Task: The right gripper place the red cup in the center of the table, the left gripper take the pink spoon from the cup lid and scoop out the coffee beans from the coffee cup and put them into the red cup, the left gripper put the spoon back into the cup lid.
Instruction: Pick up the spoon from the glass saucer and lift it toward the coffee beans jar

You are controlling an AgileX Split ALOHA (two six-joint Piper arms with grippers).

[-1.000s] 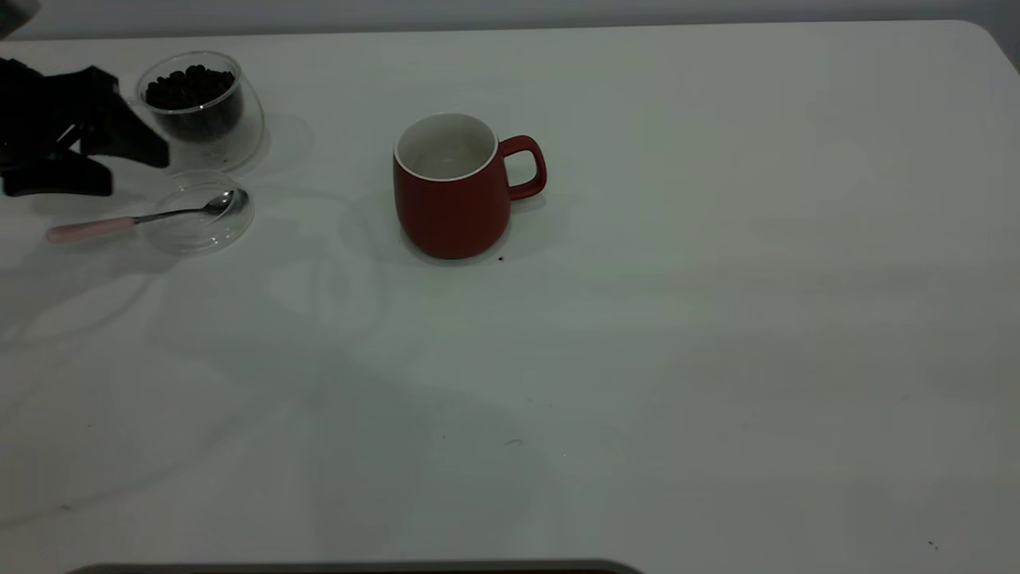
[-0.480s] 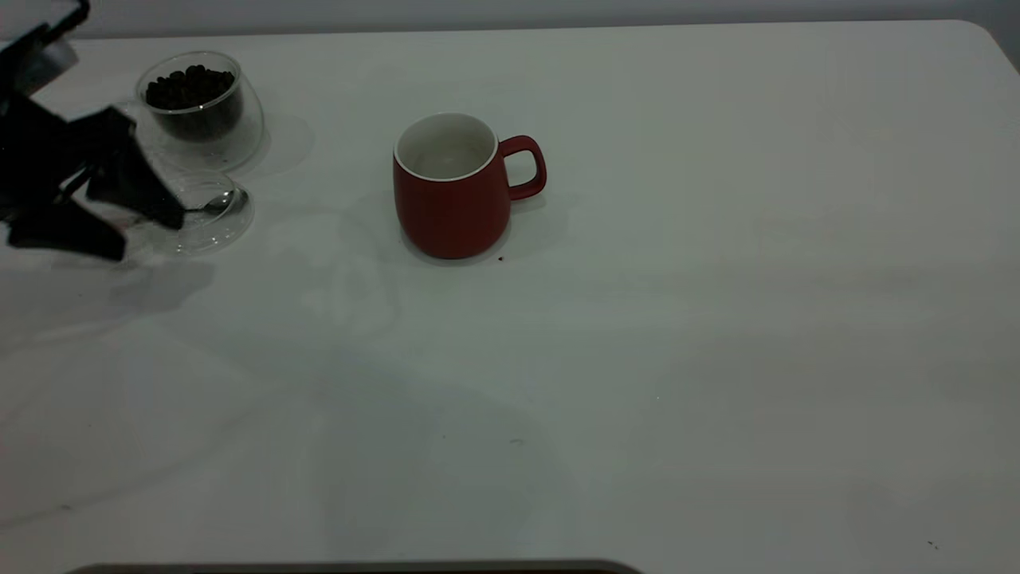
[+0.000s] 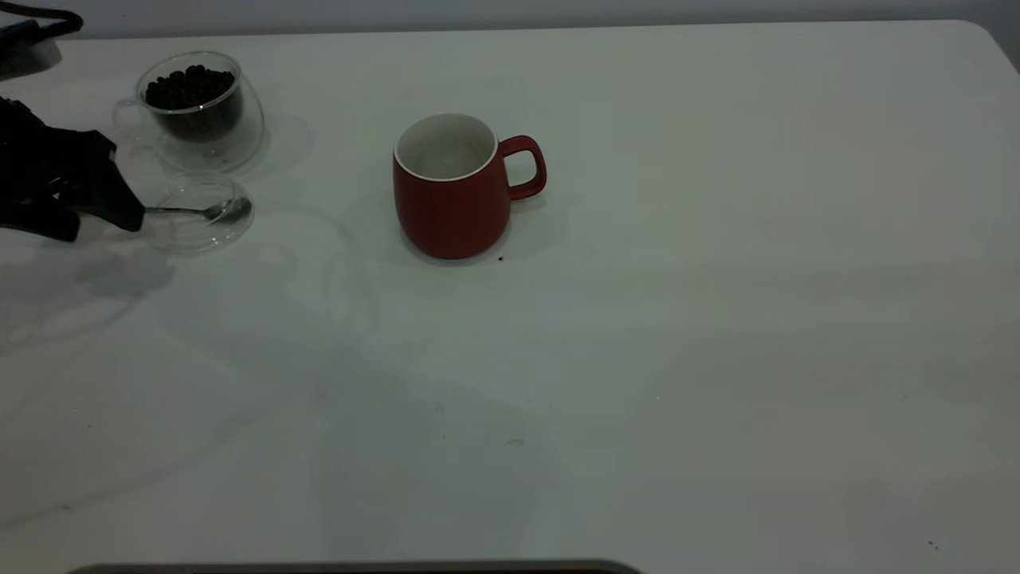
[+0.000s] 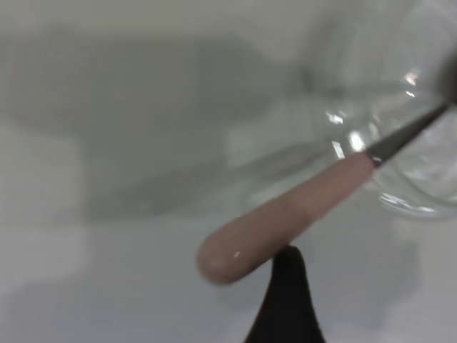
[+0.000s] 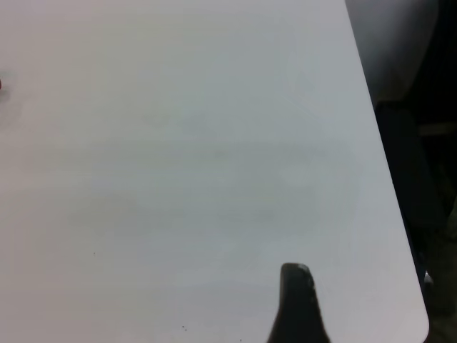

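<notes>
A large plain white counter (image 3: 637,319) carries a rounded dark-red ceramic mug (image 3: 451,187) near its middle, upright, handle pointing right. At the far left stands a clear double-walled glass cup (image 3: 199,108) holding a heap of dark coffee beans (image 3: 190,86). Just in front of it lies a small round clear glass lid (image 3: 203,214), with the metal bowl of a pink-handled teaspoon (image 3: 207,211) resting in it. The black left tool (image 3: 96,209) sits over the spoon's handle; it is open and not gripping. The right tool (image 5: 296,304) hovers over bare counter near an edge, its state unclear.
</notes>
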